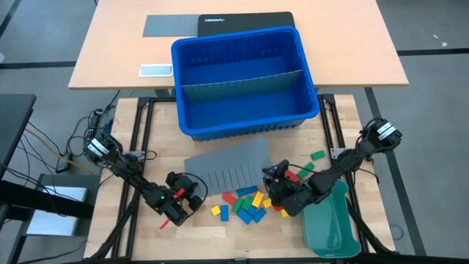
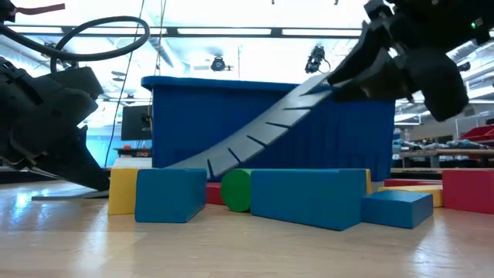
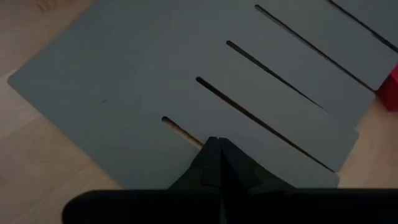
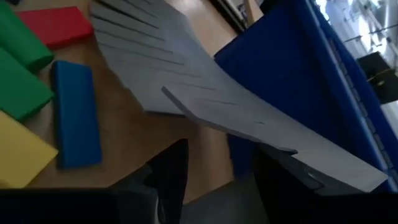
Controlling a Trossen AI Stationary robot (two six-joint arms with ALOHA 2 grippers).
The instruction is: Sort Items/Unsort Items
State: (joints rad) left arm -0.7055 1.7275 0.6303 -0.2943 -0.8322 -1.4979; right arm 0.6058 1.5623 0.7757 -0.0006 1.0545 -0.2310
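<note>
At the grey sheet, right claw (image 1: 272, 180) parted, left claw (image 1: 192, 192) closed

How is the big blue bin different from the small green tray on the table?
The blue bin is far larger and deeper than the green tray. The bin is rectangular with a grey divider across it; the tray is oblong, without one. The bin sits at the far side, the tray at the near right corner. Both look empty.

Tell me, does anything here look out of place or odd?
Yes. The grey slotted divider sheet is outside the blue bin. It lies on the table and bends upward at its right end, where the right tool is. Loose blocks are scattered in front of it, not sorted.
</note>
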